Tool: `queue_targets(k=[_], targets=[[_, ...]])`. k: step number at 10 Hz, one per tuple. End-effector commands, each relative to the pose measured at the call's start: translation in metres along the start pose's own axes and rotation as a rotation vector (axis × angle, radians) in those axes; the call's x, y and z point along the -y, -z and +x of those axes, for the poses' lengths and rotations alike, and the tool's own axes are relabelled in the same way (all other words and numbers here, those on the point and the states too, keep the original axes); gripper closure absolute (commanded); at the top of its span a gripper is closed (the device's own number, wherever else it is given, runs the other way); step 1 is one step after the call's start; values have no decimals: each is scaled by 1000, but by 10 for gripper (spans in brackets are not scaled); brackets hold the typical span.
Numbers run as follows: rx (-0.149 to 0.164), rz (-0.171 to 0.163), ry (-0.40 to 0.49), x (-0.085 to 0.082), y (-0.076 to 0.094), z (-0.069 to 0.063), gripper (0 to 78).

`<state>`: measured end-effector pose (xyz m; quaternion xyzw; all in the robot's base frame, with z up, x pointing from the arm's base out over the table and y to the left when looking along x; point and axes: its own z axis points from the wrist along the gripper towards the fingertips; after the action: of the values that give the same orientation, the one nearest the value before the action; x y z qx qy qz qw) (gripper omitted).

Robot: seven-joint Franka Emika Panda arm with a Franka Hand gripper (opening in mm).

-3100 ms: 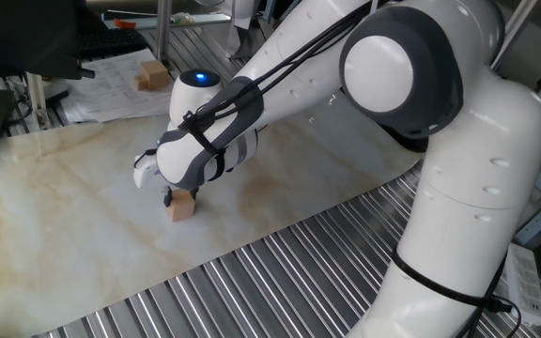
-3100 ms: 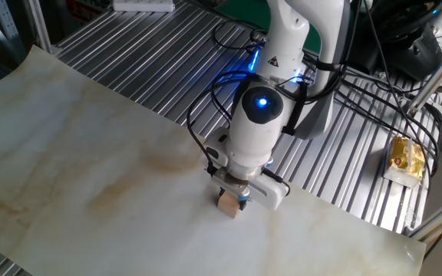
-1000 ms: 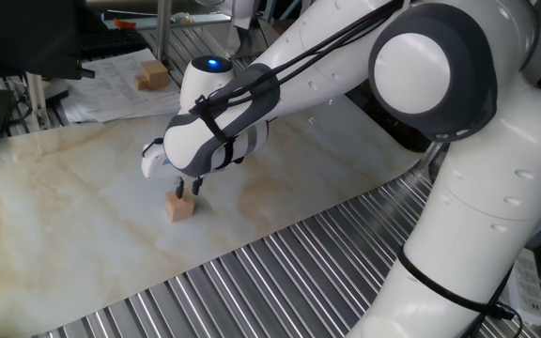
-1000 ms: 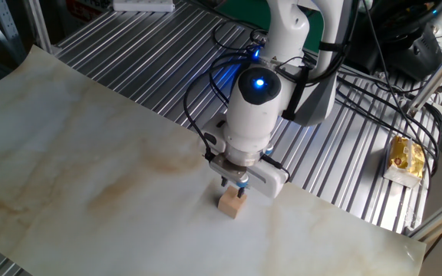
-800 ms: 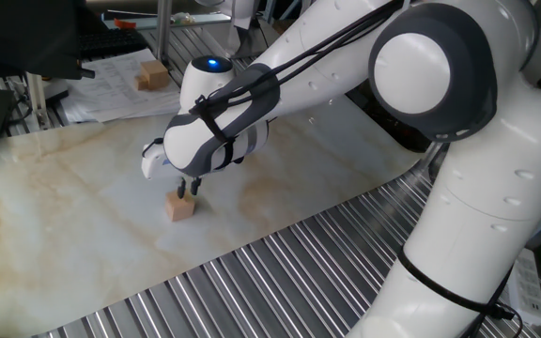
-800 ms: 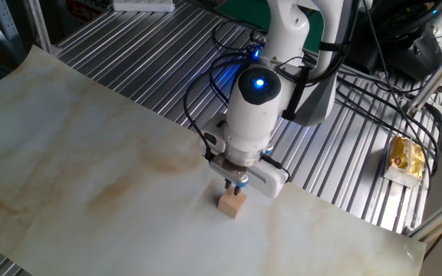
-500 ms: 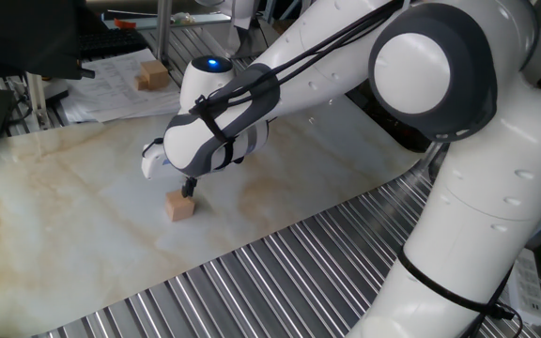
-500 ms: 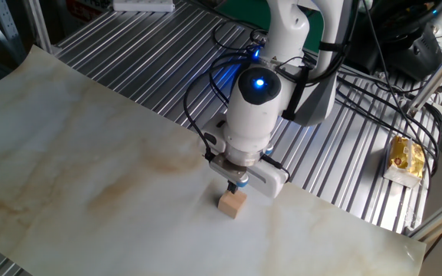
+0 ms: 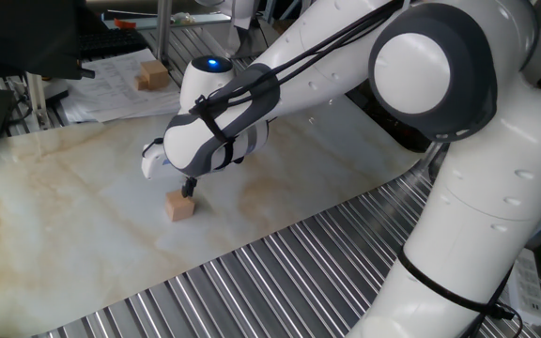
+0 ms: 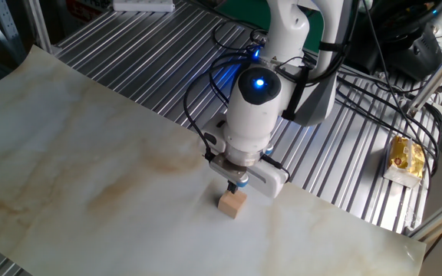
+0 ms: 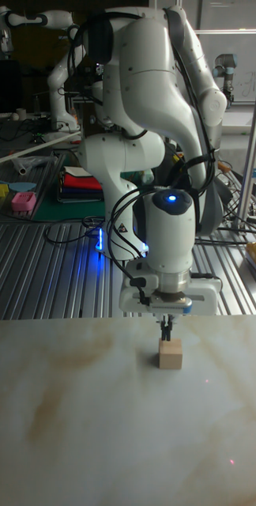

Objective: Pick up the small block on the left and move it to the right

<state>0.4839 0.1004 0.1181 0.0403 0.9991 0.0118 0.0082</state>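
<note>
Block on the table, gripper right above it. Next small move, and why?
Probably open the fingers in place before any descent. The gripper hangs just above the small block, its fingers pressed together and holding nothing, while the block rests on the table. Going down shut would likely just press on the block's top.

We see a table with a ribbed metal top (image 10: pixel 129 46), its long ridges running side by side across the surface. A pale marbled board (image 9: pixel 83 188) with brownish streaks lies flat over part of it, leaving ridged metal bare along its edges. One small wooden block (image 9: pixel 180 207) sits on the board, flat on one face, with bare board all around it. At the far side in one fixed view, printed papers (image 9: pixel 111 89) lie just beyond the board's edge, and a second wooden block (image 9: pixel 153 75) rests on them.
</note>
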Motion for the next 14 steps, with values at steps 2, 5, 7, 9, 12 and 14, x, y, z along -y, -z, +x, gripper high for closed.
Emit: queue_targets(k=[2,5,7,9,12,14], targets=[[-26,40,96,53,57,-24,749],[-27,47,104,59,63,-25,749],[-31,50,118,69,71,-29,749],[-32,43,120,76,76,-32,749],[-38,-3,94,81,78,-32,749],[-47,-14,96,83,81,-30,749]])
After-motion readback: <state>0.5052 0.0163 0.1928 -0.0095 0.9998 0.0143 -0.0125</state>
